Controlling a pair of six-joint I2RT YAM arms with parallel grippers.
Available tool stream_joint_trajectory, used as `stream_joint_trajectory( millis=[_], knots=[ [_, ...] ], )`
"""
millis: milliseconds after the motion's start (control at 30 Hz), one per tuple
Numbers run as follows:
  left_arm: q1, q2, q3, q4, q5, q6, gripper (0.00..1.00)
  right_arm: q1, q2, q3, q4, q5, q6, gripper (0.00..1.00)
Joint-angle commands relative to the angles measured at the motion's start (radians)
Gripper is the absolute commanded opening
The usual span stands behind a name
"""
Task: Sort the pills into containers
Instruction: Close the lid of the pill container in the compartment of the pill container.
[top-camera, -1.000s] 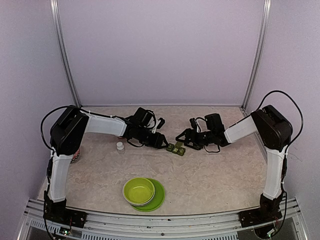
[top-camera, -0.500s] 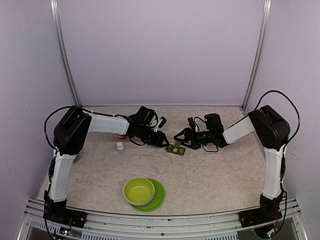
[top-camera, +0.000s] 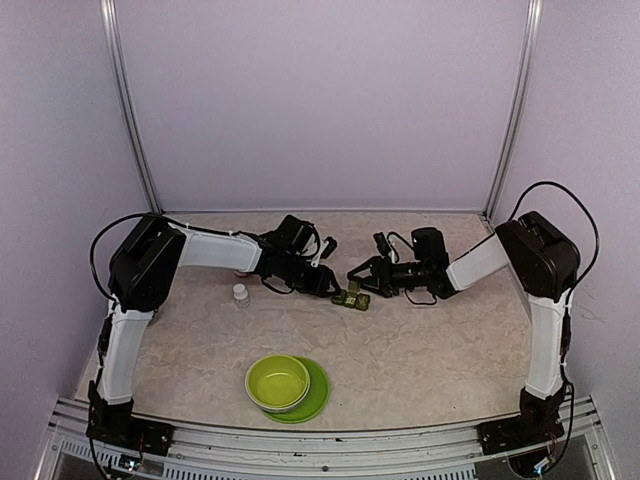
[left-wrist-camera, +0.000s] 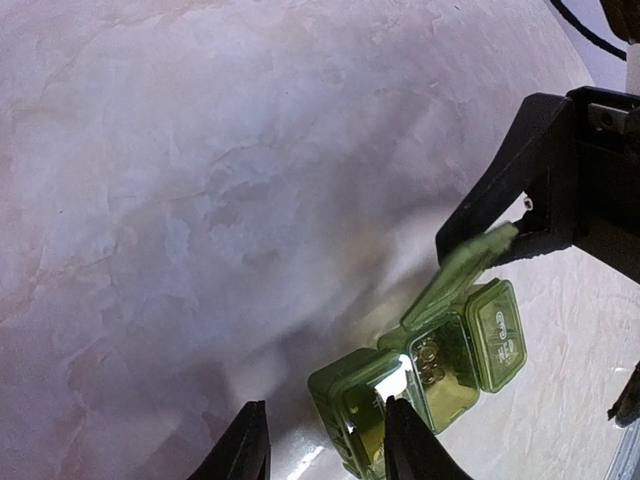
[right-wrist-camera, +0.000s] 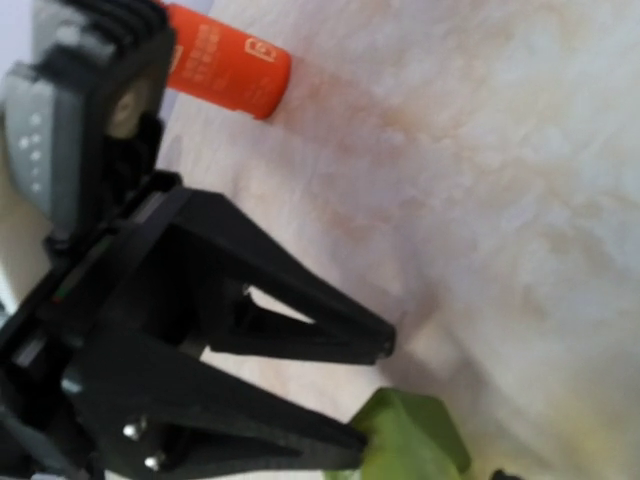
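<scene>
1. Fingers (left-wrist-camera: 245, 450) of left gripper (left-wrist-camera: 325, 455) stand apart, with the end compartment of the containers (left-wrist-camera: 495, 335) between them; only the tips are in frame.
2. Right gripper (top-camera: 360, 277) is spread; one finger rests against the raised middle lid (left-wrist-camera: 462, 268), the other is cut off.
3. Containers lie mid-table (top-camera: 430, 350); contents are indistinct.
4. Orange bottle (right-wrist-camera: 225, 65) is partly hidden behind the left gripper.

Centre: containers (top-camera: 352, 297), one lid (left-wrist-camera: 462, 268) propped aslant. They are hemmed in by the left gripper (top-camera: 334, 289) on one side and the right gripper (top-camera: 356, 276) on the other, so passage is offered only from above and from the near side.
Left of centre: small white bottle (top-camera: 240, 293), stood just beside the left forearm (top-camera: 215, 250); orange-red bottle (right-wrist-camera: 225, 65), seen beyond that gripper.
Near edge: lime-green bowl (top-camera: 278, 381) on its plate (top-camera: 320, 393).
Bare table (top-camera: 450, 350) is found across the right near quarter and along the back wall.
</scene>
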Motion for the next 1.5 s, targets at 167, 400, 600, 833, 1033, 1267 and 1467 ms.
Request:
stream_joint_trajectory(
  millis=[167,400,600,833,1033,1267,1467],
  knots=[
    [-0.010,0.027,-0.001,-0.044,-0.032,0.009,0.39,0.000,-0.054,-0.038,0.065,-0.110,-0.035,0.66],
    [-0.010,0.025,-0.004,-0.041,-0.040,0.011,0.39,0.014,-0.048,-0.036,0.008,-0.119,-0.071,0.59],
    [-0.010,0.021,-0.011,-0.042,-0.045,0.009,0.40,0.027,-0.025,-0.017,-0.035,-0.113,-0.089,0.49],
    [-0.010,0.018,-0.013,-0.040,-0.045,0.008,0.40,0.051,-0.015,0.027,-0.145,-0.077,-0.144,0.33],
    [-0.010,0.015,-0.017,-0.035,-0.046,0.007,0.40,0.063,-0.012,0.053,-0.241,-0.028,-0.195,0.22],
    [-0.006,0.012,-0.029,-0.030,-0.045,0.006,0.40,0.071,0.023,0.053,-0.254,-0.016,-0.200,0.08],
    [-0.002,0.010,-0.032,-0.031,-0.045,0.007,0.40,0.083,0.050,0.056,-0.281,0.000,-0.219,0.01]
  ],
)
